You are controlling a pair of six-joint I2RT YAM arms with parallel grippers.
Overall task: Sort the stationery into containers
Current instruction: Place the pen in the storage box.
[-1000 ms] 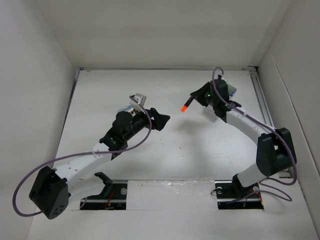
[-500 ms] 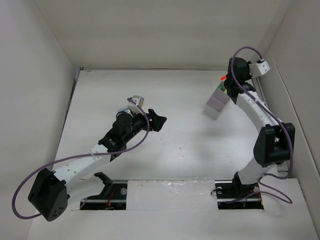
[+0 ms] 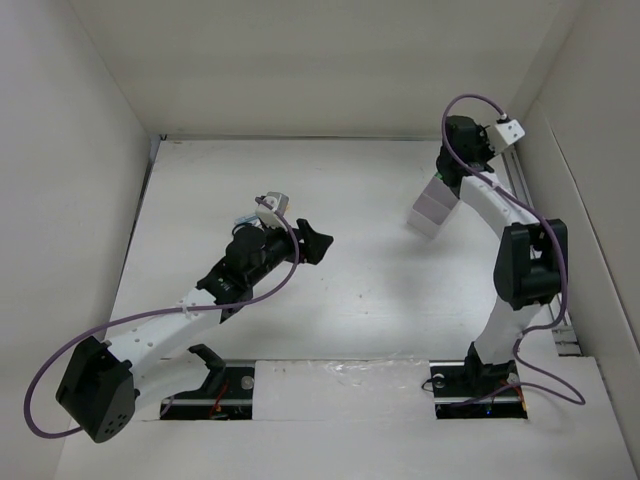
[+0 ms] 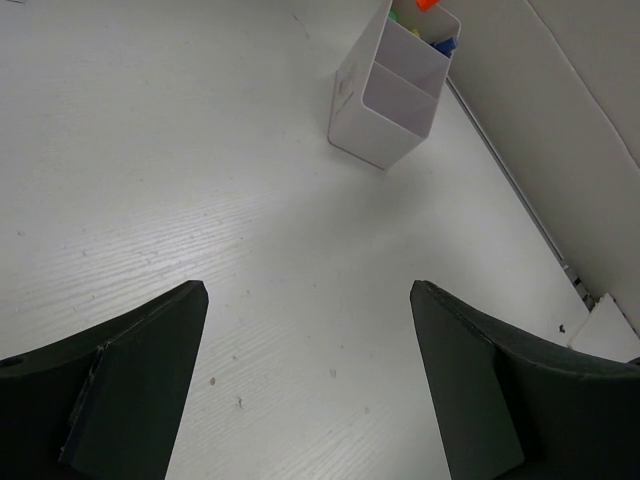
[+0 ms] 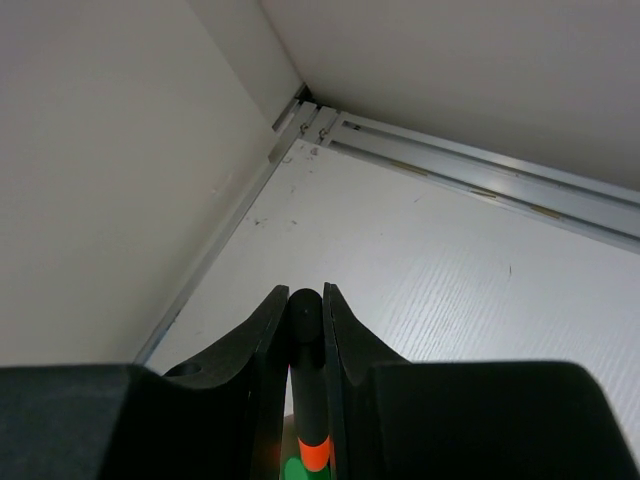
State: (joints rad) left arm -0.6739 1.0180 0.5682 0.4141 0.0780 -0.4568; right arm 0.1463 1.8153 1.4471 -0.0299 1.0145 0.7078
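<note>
**Top external:** showing the white box (image 3: 430, 210) standing on the table (image 3: 360, 300) near the far right corner. Showing the left gripper (image 3: 318, 240) hovering left of centre, well apart from the box, with its fingers spread and gripping nothing. Showing the right gripper (image 3: 447, 172) hanging over the box's far end, with its fingers hidden under the wrist and a speck of green showing just beneath, so not telling its grip from here

**Left wrist:** looking past two dark fingers (image 4: 130, 390), released and standing wide apart, with only bare table between them. Showing the box upright ahead and to the right, close to the side wall (image 4: 560, 110), two dividers splitting it into a near, a middle and a far compartment. Showing coloured ends (image 4: 440, 45) in orange, green and blue poking up from the far compartment at the frame's top edge

**Right wrist:** showing both fingers clenching the orange-and-black marker (image 5: 303, 380) at its black end, with the marker lying lengthwise between them. Showing the orange band lower down and a green patch beneath it at the bottom edge. Showing the wall corner and a metal rail (image 5: 480, 170) beyond
</note>
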